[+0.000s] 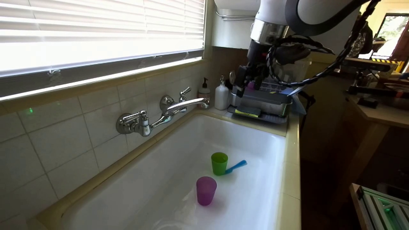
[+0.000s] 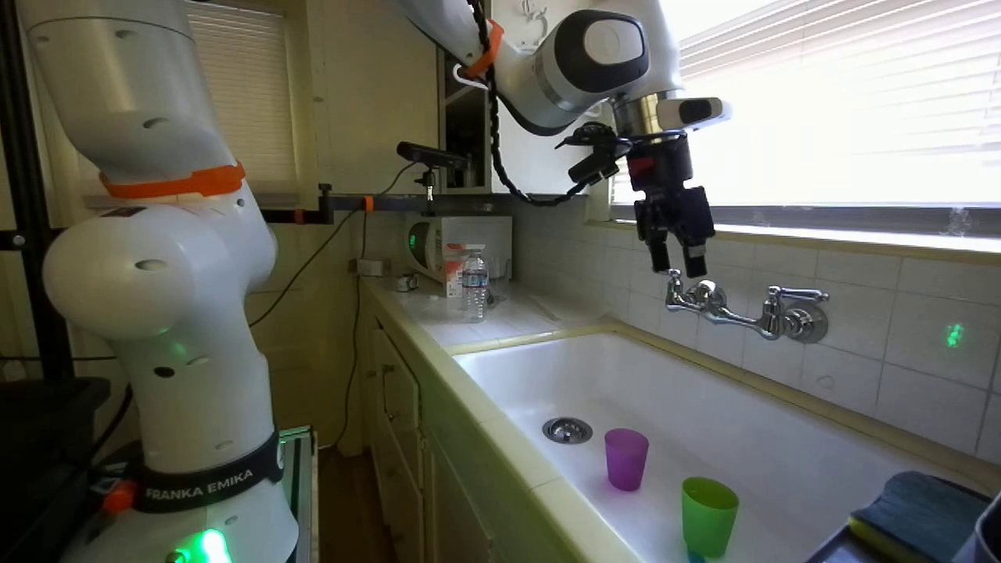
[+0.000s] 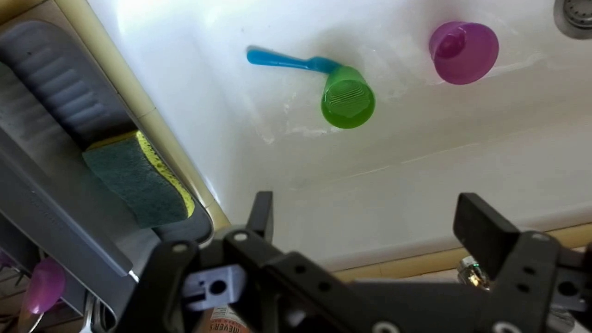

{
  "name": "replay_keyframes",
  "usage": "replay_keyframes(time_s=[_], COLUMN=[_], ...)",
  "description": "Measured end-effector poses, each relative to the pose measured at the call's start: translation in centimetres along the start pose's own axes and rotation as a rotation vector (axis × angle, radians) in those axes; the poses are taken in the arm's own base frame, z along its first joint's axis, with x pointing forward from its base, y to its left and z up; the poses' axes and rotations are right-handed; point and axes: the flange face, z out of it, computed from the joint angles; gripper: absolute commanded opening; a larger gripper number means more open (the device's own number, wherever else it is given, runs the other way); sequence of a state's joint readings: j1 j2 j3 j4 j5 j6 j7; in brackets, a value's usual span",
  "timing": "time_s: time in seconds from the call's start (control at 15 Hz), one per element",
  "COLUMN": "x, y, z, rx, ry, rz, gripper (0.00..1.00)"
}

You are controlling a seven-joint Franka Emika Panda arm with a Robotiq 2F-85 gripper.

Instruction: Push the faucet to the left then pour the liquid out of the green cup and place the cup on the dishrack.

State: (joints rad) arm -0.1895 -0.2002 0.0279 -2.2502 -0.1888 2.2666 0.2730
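Evidently the gripper (image 3: pixel 364 203) is hanging above the faucet (image 1: pixel 163 118), spread and empty; pushing the faucet left seems in hand, next calling for lowering beside its spout (image 1: pixel 190 103). Below the faucet, the green cup (image 1: pixel 219 164) is standing in the sink (image 1: pixel 246 137). An exterior view is showing the whole spout; the wrist view, just chrome.

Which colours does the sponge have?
The sponge is yellow with a dark grey-green top; best in the wrist view.
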Motion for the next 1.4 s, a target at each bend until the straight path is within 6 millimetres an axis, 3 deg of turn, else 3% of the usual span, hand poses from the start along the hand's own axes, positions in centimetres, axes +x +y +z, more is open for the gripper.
replay_keyframes(time_s=[0.4,0.47,0.53,1.13,1.4], x=[1.7,2.3,3.0,8.2,10.1], y=[1.8,2.1,2.2,-0.1,-1.7], z=[0.9,1.3,1.7,5.0,5.8], rx=[0.020,0.024,0.028,0.138,0.165], ry=[0.066,0.076,0.085,0.078,0.090], rz=[0.111,0.118,0.124,0.012,-0.083], gripper=[1.00,0.75,0.74,0.05,0.00])
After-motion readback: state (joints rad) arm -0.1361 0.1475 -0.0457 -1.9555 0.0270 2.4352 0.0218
